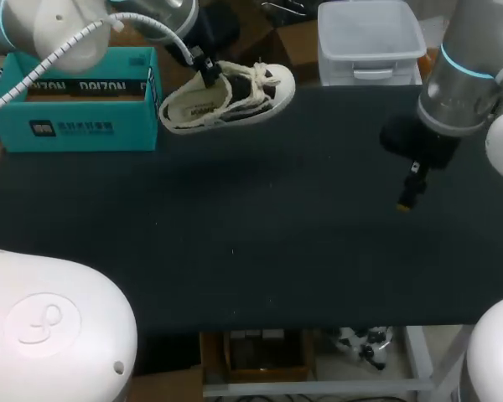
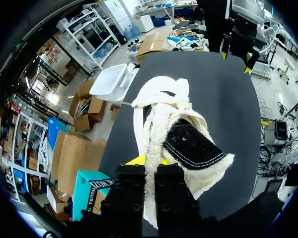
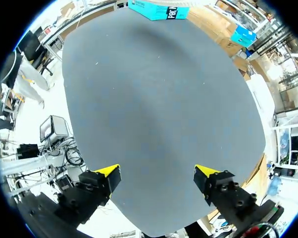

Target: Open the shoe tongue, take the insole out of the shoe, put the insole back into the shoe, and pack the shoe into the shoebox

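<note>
While aloft in left tool, shoe beside open shoebox.

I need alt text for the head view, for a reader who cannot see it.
The left gripper holds a white shoe with black panels and cream laces beside the teal cardboard shoebox at the dark table's far left. The right gripper hangs empty over the table's right side.

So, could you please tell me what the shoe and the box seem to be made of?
The shoe has a fluffy cream lining that looks like fleece, a black fabric-like panel with white stitching, and a smooth white sole, probably rubber. The box looks like matte teal cardboard, judging by its brown inside.
</note>
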Robot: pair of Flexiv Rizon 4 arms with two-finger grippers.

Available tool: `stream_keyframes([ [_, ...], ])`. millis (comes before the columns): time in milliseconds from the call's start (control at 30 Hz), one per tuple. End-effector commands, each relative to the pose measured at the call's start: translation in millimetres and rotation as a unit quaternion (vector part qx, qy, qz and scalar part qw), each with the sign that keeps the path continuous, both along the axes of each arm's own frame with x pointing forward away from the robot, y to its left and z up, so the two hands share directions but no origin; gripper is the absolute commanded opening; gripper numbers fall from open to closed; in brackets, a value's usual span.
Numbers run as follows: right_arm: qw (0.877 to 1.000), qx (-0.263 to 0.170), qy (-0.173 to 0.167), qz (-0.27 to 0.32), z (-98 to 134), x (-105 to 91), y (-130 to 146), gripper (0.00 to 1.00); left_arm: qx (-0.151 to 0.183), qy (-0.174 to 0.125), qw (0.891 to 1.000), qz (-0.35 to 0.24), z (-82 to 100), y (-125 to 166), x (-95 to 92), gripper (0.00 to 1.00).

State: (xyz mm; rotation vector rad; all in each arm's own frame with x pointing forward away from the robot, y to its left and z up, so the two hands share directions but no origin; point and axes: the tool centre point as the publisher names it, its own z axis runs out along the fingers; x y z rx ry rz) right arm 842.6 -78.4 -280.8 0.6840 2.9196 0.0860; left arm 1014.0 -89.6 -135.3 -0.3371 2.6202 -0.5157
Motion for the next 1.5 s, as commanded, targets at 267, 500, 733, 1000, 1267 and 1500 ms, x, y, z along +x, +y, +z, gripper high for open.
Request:
stream_keyframes([
  [267, 0.995, -0.04, 0.049, 0.08, 20, 22.2, 9, 1.0, 0.029, -0.003, 0.999, -0.025, 8.5, 37, 11.5, 0.0],
  [500, 0.99, -0.051, 0.058, 0.114, 33, 25.7, 8, 1.0, 0.033, -0.003, 0.999, -0.029, 22.8, 65, 16.0, 0.0],
  [733, 0.99, -0.051, 0.058, 0.114, 33, 25.7, 8, 1.0, 0.021, -0.032, 0.999, -0.039, 38.9, 117, 34.4, 0.0],
  [1000, 0.99, -0.051, 0.058, 0.114, 33, 25.7, 8, 1.0, 0.023, -0.053, 0.998, -0.033, 50.2, 190, 79.0, 0.0],
  [1267, 0.99, -0.051, 0.058, 0.114, 33, 25.7, 8, 1.0, 0.032, -0.053, 0.998, -0.032, 39.9, 246, 126.0, 0.0],
  [1500, 0.99, -0.051, 0.058, 0.114, 33, 25.7, 8, 1.0, 0.033, -0.05, 0.997, -0.039, 23.2, 289, 160.9, 0.0],
])
